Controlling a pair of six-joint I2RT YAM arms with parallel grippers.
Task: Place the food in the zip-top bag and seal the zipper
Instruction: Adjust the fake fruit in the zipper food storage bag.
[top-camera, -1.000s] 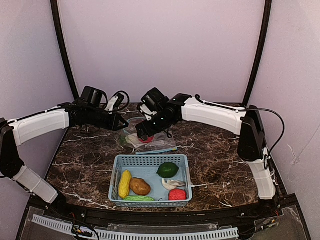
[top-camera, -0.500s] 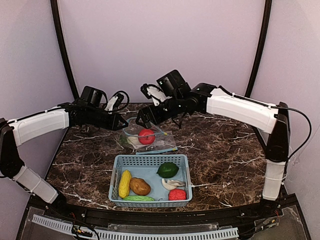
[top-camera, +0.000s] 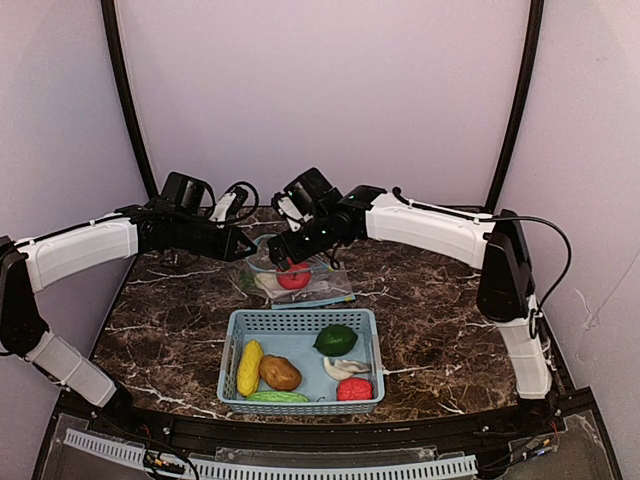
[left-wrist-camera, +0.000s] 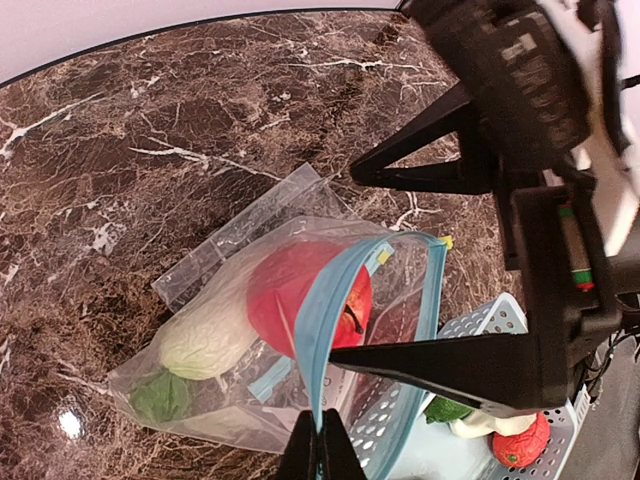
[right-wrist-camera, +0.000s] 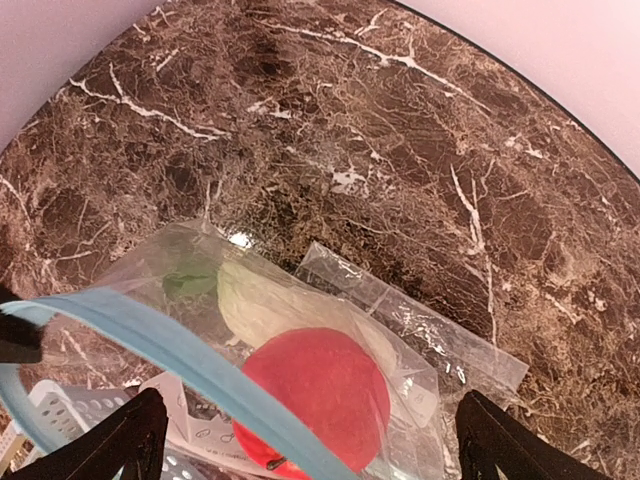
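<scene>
The clear zip-top bag (top-camera: 300, 285) lies behind the basket with its blue zipper rim (left-wrist-camera: 330, 300) gaping. My left gripper (top-camera: 243, 252) (left-wrist-camera: 320, 425) is shut on that rim's near corner and holds it up. Inside the bag lie a red apple (right-wrist-camera: 320, 400) (left-wrist-camera: 290, 300), a white radish (right-wrist-camera: 260, 295) (left-wrist-camera: 205, 340) and a green piece (left-wrist-camera: 160, 397). My right gripper (top-camera: 283, 262) (right-wrist-camera: 310, 398) hangs open just over the bag's mouth, above the apple, with nothing between its fingers (left-wrist-camera: 450, 368). More food sits in the basket: corn (top-camera: 249, 367), potato (top-camera: 280, 372), green pod (top-camera: 278, 397), dark green fruit (top-camera: 336, 340), mushroom (top-camera: 345, 367), small red fruit (top-camera: 354, 389).
The light blue plastic basket (top-camera: 300, 320) stands in front of the bag, its far rim close to the bag's mouth (left-wrist-camera: 480, 320). Dark marble tabletop (top-camera: 430, 300) stretches to both sides. Purple walls enclose the back and sides.
My right gripper rose up and back off the bag, leaving the apple inside, then came down again over the bag's mouth. The left gripper kept still on the zipper rim.
</scene>
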